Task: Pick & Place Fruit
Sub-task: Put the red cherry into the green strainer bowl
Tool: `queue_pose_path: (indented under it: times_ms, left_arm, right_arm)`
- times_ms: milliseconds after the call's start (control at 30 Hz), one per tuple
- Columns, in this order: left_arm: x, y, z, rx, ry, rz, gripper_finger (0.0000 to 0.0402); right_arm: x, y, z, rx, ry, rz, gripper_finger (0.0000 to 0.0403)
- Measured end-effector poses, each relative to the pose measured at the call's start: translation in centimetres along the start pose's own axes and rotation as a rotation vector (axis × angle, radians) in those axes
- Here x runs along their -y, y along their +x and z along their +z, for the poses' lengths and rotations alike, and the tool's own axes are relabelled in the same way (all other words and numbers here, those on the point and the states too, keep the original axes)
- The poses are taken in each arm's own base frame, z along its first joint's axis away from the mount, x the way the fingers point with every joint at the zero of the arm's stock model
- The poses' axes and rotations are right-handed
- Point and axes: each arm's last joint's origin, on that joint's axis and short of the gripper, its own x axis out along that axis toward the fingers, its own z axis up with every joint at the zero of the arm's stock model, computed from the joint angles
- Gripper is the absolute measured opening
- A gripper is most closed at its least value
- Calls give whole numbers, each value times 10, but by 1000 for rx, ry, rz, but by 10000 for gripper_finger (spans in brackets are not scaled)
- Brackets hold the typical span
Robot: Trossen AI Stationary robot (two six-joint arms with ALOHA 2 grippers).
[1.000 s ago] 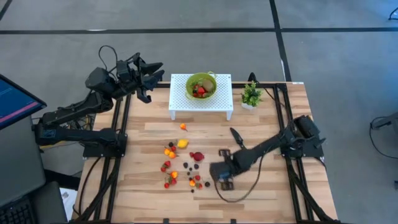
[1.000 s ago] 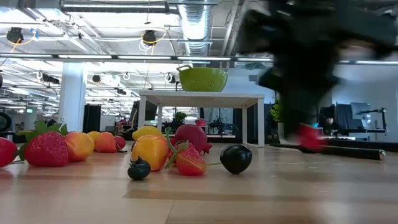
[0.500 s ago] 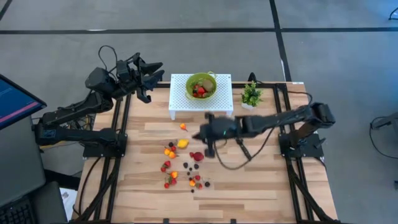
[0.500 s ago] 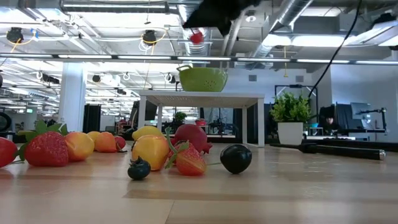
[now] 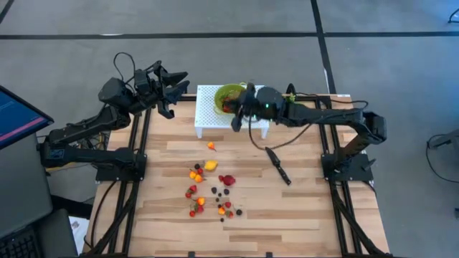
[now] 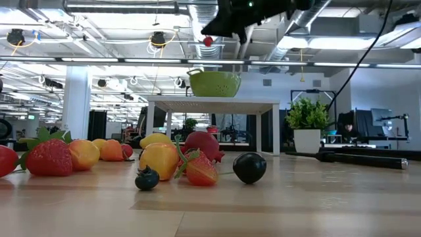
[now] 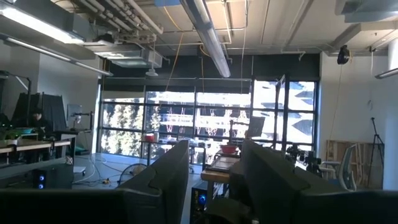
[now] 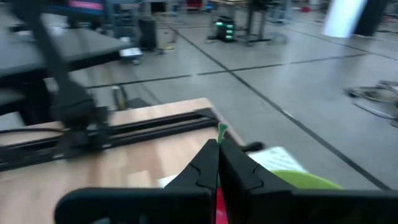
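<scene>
Many small toy fruits (image 5: 208, 188), red, orange, yellow and dark, lie loose on the wooden table; the low view shows them up close (image 6: 158, 161). A green bowl (image 5: 226, 92) with red fruit in it stands on a small white stand (image 5: 208, 116) at the far edge. My right gripper (image 5: 238, 110) hangs over the bowl's right rim, shut on a small red fruit (image 6: 208, 41). My left gripper (image 5: 178, 84) waits raised past the table's far left corner, open with nothing between its fingers (image 7: 180, 180). My right gripper pinches the small red fruit between its two fingers. A green leaf tip (image 8: 222, 129) sticks out past the fingertips and red (image 8: 218, 202) shows in the slit between them. The fingers come nearly level from the table's right. The fruit is clear, high above the bowl (image 6: 214, 83).
A black knife (image 5: 278, 165) lies on the table right of the loose fruit. A small potted plant (image 6: 307, 122) stands right of the white stand. Black frame rails run along the table's left and right sides.
My right gripper has risen from the table near the knife and swung toward the far edge, ending over the green bowl. It has tipped from pointing down to nearly level. It stayed shut, and the small red fruit went up with it, lifted clear.
</scene>
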Motion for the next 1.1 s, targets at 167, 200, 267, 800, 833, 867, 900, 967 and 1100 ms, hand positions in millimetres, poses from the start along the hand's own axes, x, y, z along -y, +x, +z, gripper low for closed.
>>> queue_pose_path:
  times_ms: [167, 200, 267, 800, 833, 867, 900, 967, 1100]
  left_arm:
    - [0, 0, 0, -1, 0, 0, 142]
    - [0, 0, 0, 0, 0, 0, 142]
    - [0, 0, 0, -1, 0, 0, 142]
    - [0, 0, 0, -1, 0, 0, 142]
    - [0, 0, 0, -1, 0, 0, 142]
    - [0, 0, 0, -1, 0, 0, 142]
    - [0, 0, 0, -1, 0, 1, 142]
    - [0, 0, 0, -1, 0, 1, 142]
    - [0, 0, 0, -1, 0, 0, 142]
  right_arm:
    - [27, 2, -1, -7, 13, -72, 0]
    - [32, 2, -1, -9, 15, -84, 0]
    - [41, 2, -1, -9, 20, -105, 0]
    - [83, 35, -39, -85, 32, -198, 0]
    - [85, 35, -40, -88, 32, -201, 0]
    - [85, 35, -40, -87, 33, -203, 0]
    - [85, 35, -40, -87, 33, -203, 0]
    - [85, 35, -39, -87, 35, -202, 0]
    - [84, 35, -41, -104, 34, -200, 5]
